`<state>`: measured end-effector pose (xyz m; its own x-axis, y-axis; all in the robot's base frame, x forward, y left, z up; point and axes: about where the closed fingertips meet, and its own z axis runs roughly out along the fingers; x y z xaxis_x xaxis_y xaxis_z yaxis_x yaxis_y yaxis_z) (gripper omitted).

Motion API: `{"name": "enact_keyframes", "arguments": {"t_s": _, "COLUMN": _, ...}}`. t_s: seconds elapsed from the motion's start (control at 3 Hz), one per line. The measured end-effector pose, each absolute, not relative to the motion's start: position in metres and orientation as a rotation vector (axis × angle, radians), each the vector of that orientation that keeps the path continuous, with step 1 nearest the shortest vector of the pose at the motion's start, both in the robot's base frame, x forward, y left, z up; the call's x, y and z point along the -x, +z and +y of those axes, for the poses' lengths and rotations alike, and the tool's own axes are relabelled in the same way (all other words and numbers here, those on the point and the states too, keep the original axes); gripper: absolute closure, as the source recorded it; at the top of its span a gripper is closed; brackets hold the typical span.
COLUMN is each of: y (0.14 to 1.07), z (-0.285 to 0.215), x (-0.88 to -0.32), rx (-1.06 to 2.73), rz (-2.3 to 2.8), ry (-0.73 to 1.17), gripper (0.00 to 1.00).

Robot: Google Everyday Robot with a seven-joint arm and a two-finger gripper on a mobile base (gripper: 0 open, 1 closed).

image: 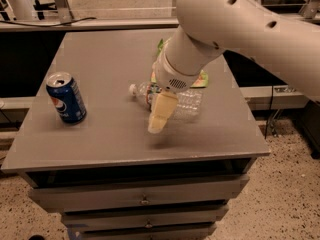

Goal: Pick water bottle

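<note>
Pincer (157, 123) hangs tip-down over mid worktop (107, 51), just in front of bottle (189, 104); open or closed: can't tell. 1 bottle lies on its side, cap pointing left. 1 can (66, 97) upright nr left edge, well apart. 1 green bag (201, 78) behind arm. Front strip & rear-left bare.

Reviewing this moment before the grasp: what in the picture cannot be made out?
- Water bottle, camera view: its middle is hidden behind the gripper, which hangs in front of it. Only the cap end and ribbed base show.
- Contact between gripper and bottle: this angle does not settle it.
- Green packet: mostly covered by the arm, so its print is unreadable.
- Arm: cut off by the top and right edges.
</note>
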<state>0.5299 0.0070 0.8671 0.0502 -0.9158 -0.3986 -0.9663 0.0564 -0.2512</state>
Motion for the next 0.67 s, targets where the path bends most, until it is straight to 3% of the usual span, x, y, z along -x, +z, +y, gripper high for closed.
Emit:
{"name": "enact_keyframes", "arguments": {"t_s": 0.33, "y": 0.856, "z": 0.008, "x": -0.549, "rx": 1.881, "rz": 1.878, "ry": 0.127, "gripper": 0.00}}
{"name": "enact_keyframes", "arguments": {"t_s": 0.67, "y": 0.842, "z": 0.005, "x": -0.562, "rx": 1.896, "rz": 1.897, "ry": 0.120, "gripper": 0.16}}
